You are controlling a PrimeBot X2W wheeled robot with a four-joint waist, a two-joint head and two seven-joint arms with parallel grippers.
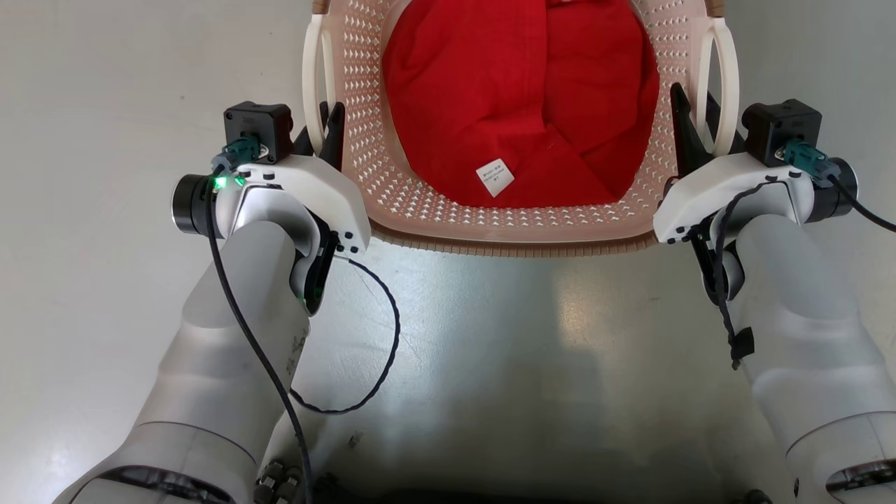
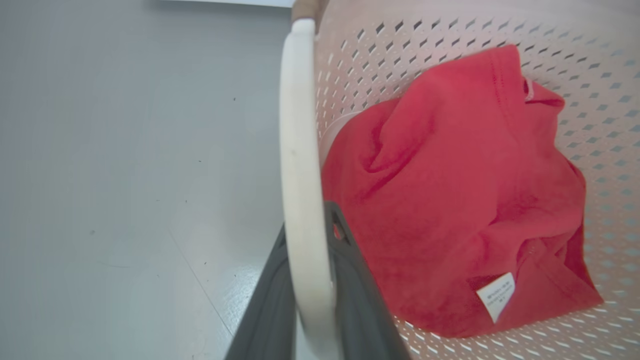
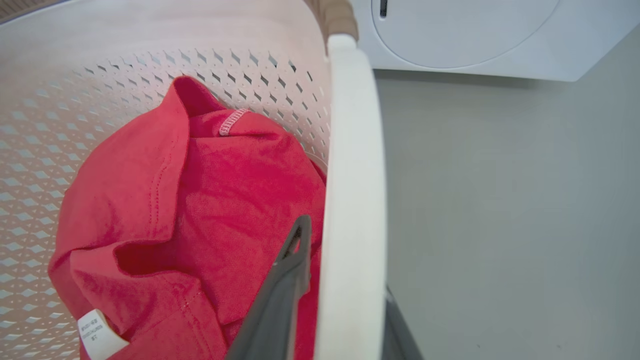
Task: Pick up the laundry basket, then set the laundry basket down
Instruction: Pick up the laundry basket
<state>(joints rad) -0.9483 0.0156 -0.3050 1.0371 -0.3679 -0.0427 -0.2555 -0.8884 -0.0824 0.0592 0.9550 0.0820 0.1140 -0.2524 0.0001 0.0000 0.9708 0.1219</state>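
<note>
Both handles gripped, the set-down to come: from my head view, the laundry basket [image 1: 518, 234] sits at 12 o'clock over the grey floor [image 1: 105, 280], with a red garment [image 1: 518, 91] bunched inside. At 10 o'clock the left gripper [image 1: 324, 120] has its two dark fingers straddling the white left handle [image 1: 313, 77]. At 2 o'clock the right gripper [image 1: 696, 112] does the same on the right handle [image 1: 728, 77]. In each wrist view the fingers press close on either side of the bar, so I judge both grasps made. I cannot tell whether the basket is off the floor. A washing machine [image 3: 475, 35] stands beyond it at 1 o'clock in the right wrist view. Placing and release remain.
</note>
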